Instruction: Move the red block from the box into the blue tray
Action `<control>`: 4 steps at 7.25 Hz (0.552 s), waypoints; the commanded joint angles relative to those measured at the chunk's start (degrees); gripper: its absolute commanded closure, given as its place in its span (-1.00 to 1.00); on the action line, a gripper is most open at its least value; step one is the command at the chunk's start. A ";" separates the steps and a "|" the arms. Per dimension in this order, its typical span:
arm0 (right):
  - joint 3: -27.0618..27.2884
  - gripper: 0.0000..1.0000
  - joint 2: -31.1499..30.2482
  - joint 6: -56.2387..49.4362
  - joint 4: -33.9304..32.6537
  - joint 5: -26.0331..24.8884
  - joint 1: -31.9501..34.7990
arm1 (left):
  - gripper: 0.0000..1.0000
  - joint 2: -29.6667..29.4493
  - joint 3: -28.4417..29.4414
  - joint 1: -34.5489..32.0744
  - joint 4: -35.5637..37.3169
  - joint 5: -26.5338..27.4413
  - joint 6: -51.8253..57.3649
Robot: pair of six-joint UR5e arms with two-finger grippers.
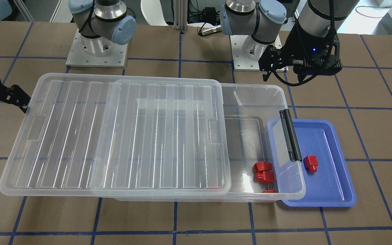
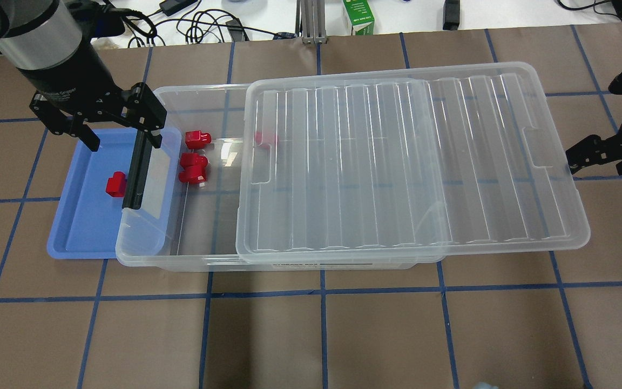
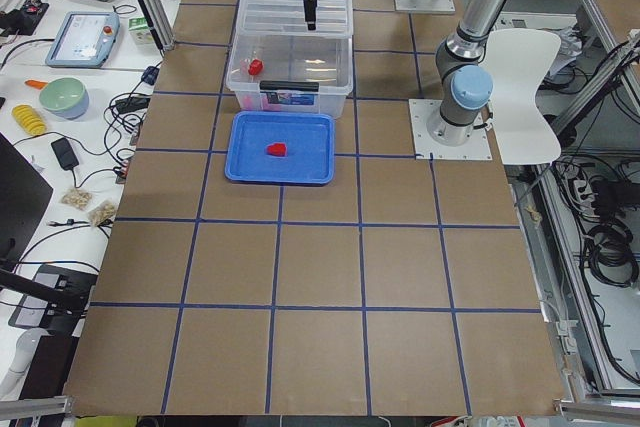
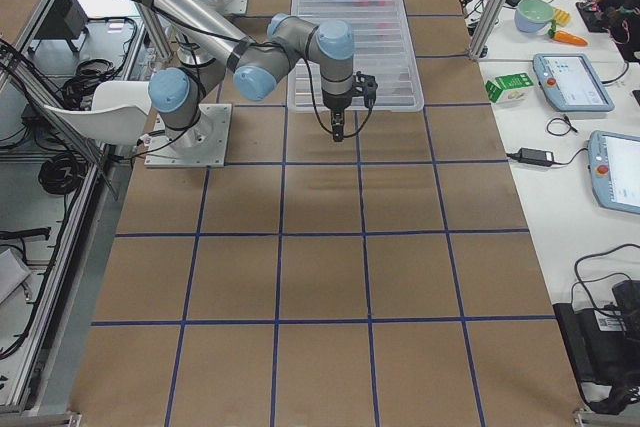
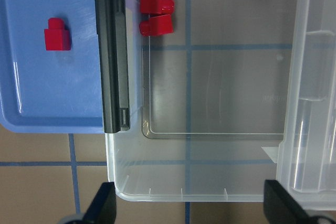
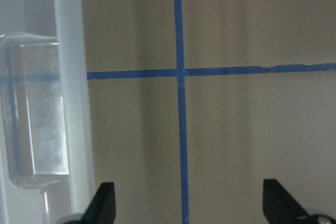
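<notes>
A red block (image 2: 115, 183) lies in the blue tray (image 2: 81, 229), just beside the box (image 2: 181, 254). The left end effector (image 5: 193, 204) and right end effector (image 6: 191, 205) are both spread apart, empty.

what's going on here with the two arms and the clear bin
The clear bin holds several red blocks in its uncovered end, the lid slid partway off; they are meant for the blue tray, where one red block already lies. The left tool hangs open and empty above that uncovered end. The right tool, also open, hovers beyond the lid's far end.
</notes>
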 commanded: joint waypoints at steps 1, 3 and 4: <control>0.00 -1.00 -0.05 4.37 0.00 0.01 3.67 | -1.00 -0.01 -0.03 0.07 0.03 0.10 0.04; 0.00 -1.00 0.12 9.21 0.00 0.01 6.75 | -1.00 -0.10 -0.03 0.07 0.11 0.01 0.04; 0.00 -1.00 0.12 11.14 -0.09 0.01 8.59 | -1.00 -0.10 -0.03 0.07 0.11 0.01 0.04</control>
